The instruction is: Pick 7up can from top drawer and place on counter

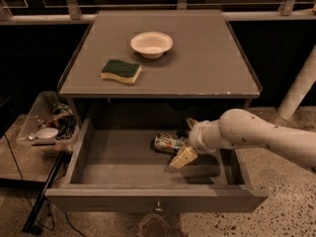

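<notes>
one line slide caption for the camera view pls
Open two-finger gripper at the dented silver-and-green 7up can lying in the pulled-out grey top drawer, below the flat grey counter.

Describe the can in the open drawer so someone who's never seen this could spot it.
Under the grey counter, the top drawer is pulled open. The 7up can lies on its side right of the floor's middle, at the open gripper. It alone lies in the drawer, silvery with green, unlike the sponge and bowl above.

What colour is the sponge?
The sponge is green over yellow, camera view; gripper in top drawer by 7up can.
</notes>
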You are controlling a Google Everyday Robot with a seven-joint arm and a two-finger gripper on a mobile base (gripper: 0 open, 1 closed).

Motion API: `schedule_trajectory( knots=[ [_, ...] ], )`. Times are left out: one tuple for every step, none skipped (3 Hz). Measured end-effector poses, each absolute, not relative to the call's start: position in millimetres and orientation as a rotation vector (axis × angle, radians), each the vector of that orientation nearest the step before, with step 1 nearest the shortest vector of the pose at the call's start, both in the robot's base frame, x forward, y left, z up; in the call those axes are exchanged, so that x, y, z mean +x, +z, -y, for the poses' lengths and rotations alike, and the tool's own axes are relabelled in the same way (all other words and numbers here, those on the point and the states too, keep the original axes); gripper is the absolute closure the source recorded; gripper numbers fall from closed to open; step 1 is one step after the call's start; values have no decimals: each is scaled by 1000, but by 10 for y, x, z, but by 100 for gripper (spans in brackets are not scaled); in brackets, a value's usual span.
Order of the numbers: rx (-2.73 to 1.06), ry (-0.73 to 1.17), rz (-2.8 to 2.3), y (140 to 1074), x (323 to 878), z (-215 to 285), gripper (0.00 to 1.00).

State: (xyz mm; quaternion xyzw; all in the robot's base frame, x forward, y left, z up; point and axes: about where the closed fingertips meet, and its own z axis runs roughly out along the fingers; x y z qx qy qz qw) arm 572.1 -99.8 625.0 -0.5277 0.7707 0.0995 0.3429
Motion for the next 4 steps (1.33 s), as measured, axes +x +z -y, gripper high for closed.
schedule_trajectory(
  knots=[
    [-1366, 290, -2023, 6130, 5670, 988, 0],
    [-1366, 290, -2023, 6127, 5669, 988, 18],
    [-1366, 290, -2023, 6127, 5669, 987, 41],
    [-1366, 291, -2023, 6127, 5669, 987, 64]
  ],
)
